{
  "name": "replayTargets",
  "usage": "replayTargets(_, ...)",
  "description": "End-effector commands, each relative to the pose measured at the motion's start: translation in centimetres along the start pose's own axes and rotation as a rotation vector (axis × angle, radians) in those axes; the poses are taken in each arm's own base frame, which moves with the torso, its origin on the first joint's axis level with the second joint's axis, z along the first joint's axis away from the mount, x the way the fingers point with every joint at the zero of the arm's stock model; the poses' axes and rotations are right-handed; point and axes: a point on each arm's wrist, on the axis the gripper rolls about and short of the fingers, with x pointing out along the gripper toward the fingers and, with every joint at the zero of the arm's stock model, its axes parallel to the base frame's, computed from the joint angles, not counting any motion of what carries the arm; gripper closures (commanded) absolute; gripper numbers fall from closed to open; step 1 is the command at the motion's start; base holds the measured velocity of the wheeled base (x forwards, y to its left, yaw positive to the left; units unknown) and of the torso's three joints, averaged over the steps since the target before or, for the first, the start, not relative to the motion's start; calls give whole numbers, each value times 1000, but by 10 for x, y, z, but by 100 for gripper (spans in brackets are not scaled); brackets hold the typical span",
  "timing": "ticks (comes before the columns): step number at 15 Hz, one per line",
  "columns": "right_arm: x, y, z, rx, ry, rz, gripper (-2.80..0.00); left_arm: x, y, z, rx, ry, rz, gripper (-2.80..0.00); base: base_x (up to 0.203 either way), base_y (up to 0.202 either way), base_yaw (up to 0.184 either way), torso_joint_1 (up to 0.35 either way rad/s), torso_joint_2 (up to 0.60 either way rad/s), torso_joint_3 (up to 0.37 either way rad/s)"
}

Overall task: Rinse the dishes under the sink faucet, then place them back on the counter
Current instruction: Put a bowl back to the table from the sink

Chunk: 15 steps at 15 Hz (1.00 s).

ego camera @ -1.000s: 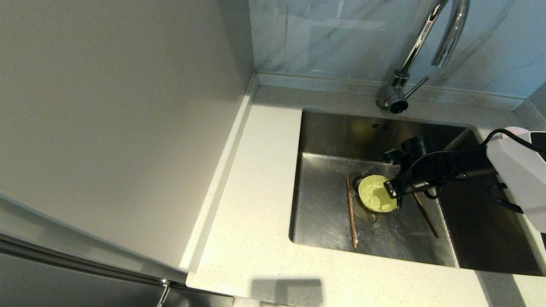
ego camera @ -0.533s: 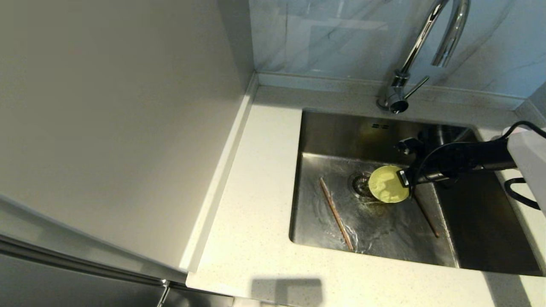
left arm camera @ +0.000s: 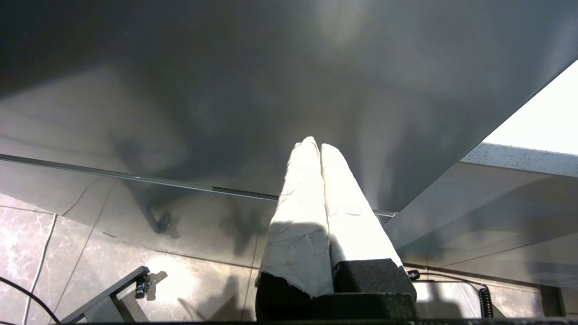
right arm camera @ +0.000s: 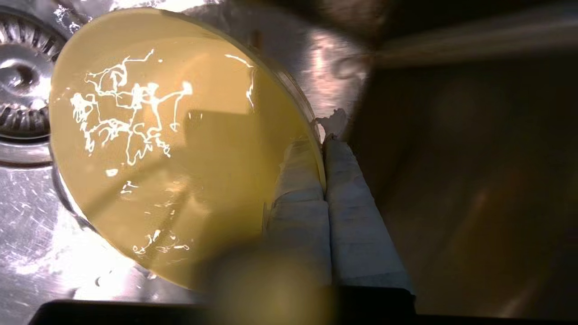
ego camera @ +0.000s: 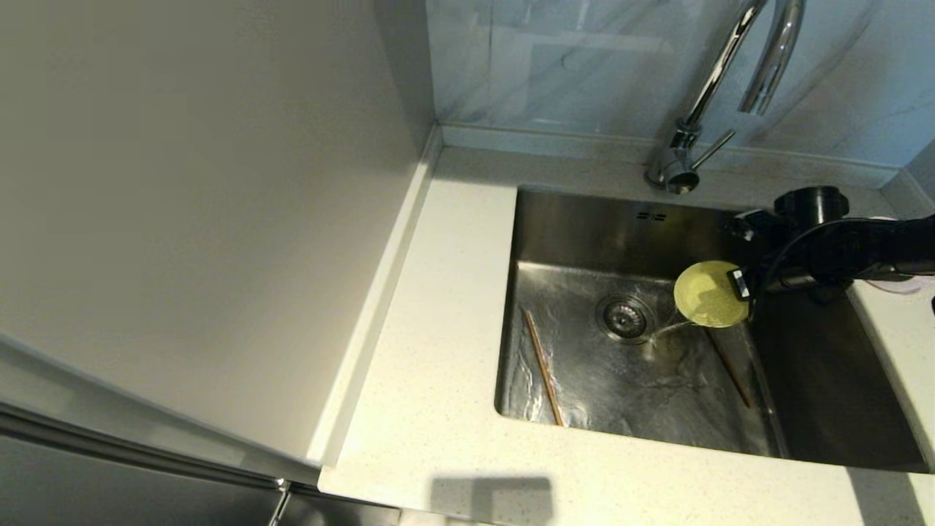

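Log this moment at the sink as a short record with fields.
right gripper: shut on the rim of the yellow-green bowl, held tilted above the sink
water: pouring from the bowl toward the drain strainer
chopsticks: one on the wet sink floor left of the drain, the other below the bowl
faucet: no stream visible from its spout
pink bowl: partly hidden behind the right arm
left gripper: parked, shut, empty

Glare streaks the wet sink (ego camera: 584, 380) floor (its right side shadowed); the right wrist view blurs.
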Motion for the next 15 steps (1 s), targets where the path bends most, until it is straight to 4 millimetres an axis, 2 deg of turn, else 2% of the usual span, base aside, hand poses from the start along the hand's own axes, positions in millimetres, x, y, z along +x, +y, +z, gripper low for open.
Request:
replayTargets(1, -24, -15, 5, 12, -29, -31, 0, 0, 0, 0, -1, -3, 0, 0, 0, 0, 0, 0, 0, 0)
replayTargets(5, -61, -28, 5, 12, -65, -57, 0, 0, 0, 0, -1, -3, 0, 0, 0, 0, 0, 0, 0, 0)
replayTargets(9, -68, -30, 7, 26, -307, -157, 0, 0, 0, 0, -1, -3, 0, 0, 0, 0, 0, 0, 0, 0)
replayTargets(15, -77, -37, -20, 10, -525, -301, 0, 0, 0, 0, -1, -3, 0, 0, 0, 0, 0, 0, 0, 0)
